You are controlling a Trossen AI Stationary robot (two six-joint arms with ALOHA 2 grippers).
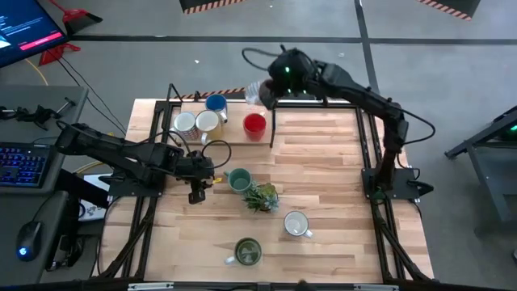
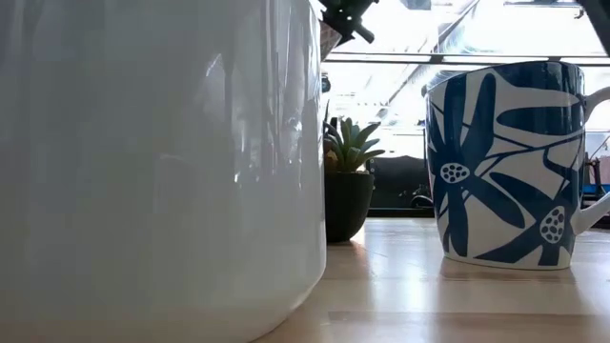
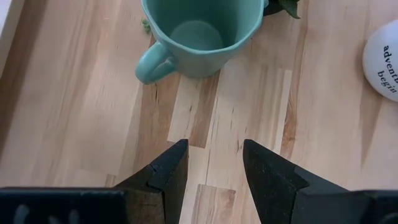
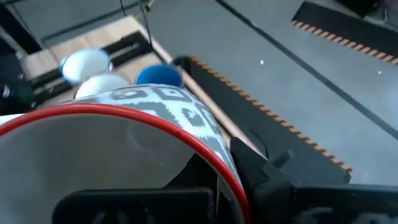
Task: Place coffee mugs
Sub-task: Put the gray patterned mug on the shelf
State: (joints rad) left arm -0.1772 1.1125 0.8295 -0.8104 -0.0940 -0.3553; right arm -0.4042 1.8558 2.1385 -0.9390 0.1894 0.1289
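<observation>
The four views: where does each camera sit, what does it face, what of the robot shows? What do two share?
High: overhead, straight down; both arms, left gripper, right gripper.
Low: table height, level past white mug and plant; hardly any robot.
Left wrist: on left arm, past its open fingers at teal mug.
Right wrist: on right arm, over the red-rimmed mug it grips.
Shared: teal mug, high and left wrist.
</observation>
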